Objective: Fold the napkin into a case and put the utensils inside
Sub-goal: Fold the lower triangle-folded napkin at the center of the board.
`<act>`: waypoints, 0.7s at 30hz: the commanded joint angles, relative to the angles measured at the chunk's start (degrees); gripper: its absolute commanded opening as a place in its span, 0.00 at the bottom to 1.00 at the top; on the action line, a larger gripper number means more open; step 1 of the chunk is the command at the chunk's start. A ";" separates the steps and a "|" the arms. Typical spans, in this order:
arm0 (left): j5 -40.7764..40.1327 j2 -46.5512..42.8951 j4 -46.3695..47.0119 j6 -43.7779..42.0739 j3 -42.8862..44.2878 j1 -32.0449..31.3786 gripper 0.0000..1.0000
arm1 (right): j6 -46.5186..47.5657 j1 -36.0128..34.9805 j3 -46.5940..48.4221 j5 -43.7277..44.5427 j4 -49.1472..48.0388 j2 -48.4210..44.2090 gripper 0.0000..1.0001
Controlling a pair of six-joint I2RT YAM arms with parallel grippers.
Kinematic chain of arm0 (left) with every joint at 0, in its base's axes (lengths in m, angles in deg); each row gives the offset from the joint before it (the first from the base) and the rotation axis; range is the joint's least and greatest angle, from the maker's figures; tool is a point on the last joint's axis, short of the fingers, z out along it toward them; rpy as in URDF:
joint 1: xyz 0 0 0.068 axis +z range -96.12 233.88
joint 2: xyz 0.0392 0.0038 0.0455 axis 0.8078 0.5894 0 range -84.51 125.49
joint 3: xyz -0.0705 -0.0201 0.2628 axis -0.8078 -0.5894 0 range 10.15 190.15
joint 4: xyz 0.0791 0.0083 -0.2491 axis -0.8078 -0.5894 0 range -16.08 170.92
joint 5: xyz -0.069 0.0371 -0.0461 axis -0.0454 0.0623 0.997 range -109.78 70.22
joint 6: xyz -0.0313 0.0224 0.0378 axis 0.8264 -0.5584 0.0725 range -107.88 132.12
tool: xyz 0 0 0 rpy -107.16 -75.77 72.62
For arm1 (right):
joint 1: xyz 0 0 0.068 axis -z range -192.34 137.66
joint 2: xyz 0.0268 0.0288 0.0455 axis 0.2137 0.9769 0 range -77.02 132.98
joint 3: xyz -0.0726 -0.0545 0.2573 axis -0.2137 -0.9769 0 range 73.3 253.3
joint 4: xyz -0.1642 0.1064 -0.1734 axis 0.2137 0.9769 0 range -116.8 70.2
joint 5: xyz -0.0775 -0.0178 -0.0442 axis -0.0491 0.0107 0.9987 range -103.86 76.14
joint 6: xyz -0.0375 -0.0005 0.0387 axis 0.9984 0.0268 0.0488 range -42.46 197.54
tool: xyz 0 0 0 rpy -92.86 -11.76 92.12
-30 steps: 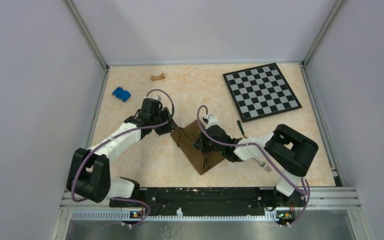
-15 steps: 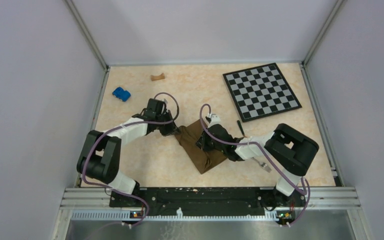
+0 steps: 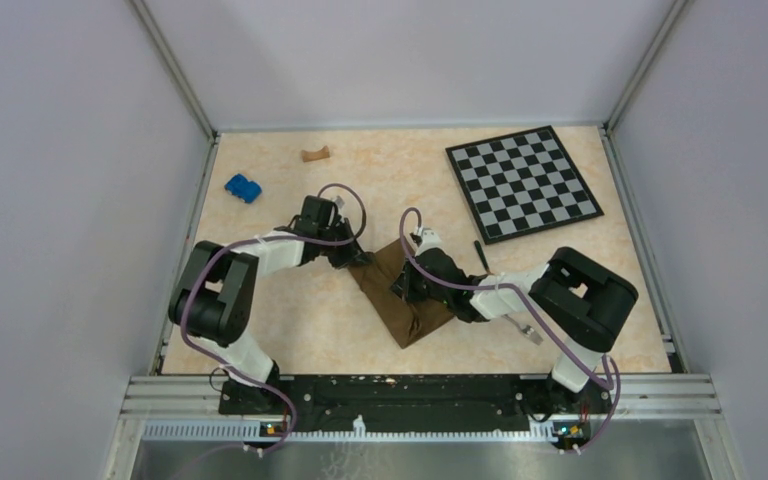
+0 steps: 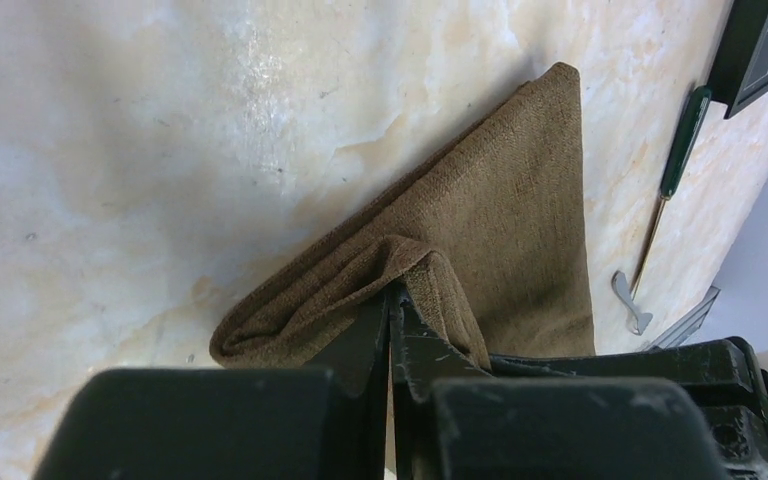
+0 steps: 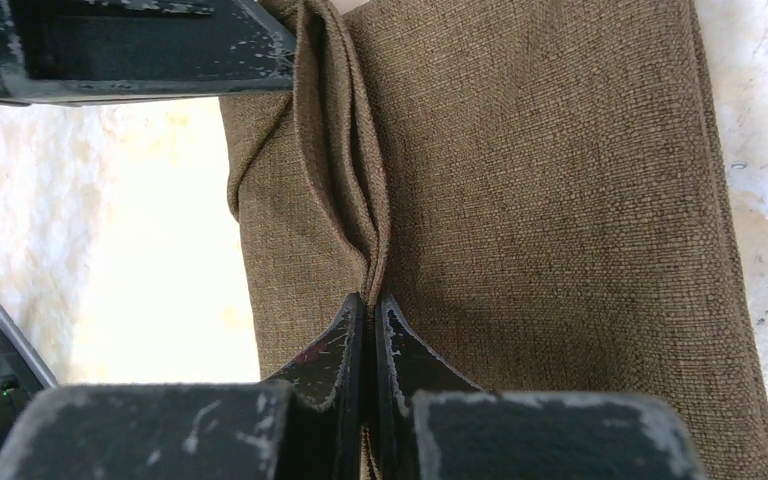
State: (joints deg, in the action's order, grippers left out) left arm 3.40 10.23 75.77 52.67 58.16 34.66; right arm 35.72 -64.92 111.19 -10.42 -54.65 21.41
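Table (image 3: 290,330): a pale marbled surface was observed, walled on three sides.

Checkerboard (image 3: 523,183): seen lying flat at the far right, turned slightly off square.

Napkin (image 3: 385,290): found at the centre of the table, folded into a layered brown strip set diagonally, one end toward the far left and the other toward the near right. It lay well apart from the checkerboard. A raised pleat was noted along its left side.

Left gripper (image 4: 392,300): placed at the far-left edge of the napkin. Its fingers were clenched together, and a bunched fold of the cloth was seen pinched at their tips.

Right gripper (image 5: 368,305): positioned over the middle of the napkin. Its fingers were likewise pressed tight, with the narrow ridge of cloth caught between them.

Knife (image 3: 479,254): seen lying on the bare table just right of the napkin, near the checkerboard's near corner, outside the cloth.

Fork (image 3: 531,333): seen on the table at the near right, partly hidden under the right arm, also outside the cloth.

Blue block (image 3: 243,187): recorded at the far left, apart from everything else.

Tan piece (image 3: 315,154): noted close to the far wall.
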 commanded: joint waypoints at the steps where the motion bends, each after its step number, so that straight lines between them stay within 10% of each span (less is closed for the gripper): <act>1: 3.12 2.76 4.71 -1.37 2.19 -0.08 0.04 | 0.73 0.46 -0.84 -0.63 -2.56 -0.30 0.00; 5: 2.81 4.51 6.89 -2.62 1.42 -0.27 0.03 | 2.35 0.41 -0.97 -1.33 -1.64 -1.42 0.00; 13: 5.93 7.73 7.36 -6.17 0.75 -0.27 0.00 | 12.88 1.96 0.74 -4.66 12.42 -11.09 0.50; 21: 6.12 8.51 7.05 -6.81 0.27 -0.27 0.00 | 16.26 2.84 -1.32 -23.07 11.84 -13.59 0.56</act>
State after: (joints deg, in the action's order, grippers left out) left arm 10.63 17.05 83.86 48.17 58.64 34.66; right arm 49.05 -61.97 111.17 -22.07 -42.19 9.50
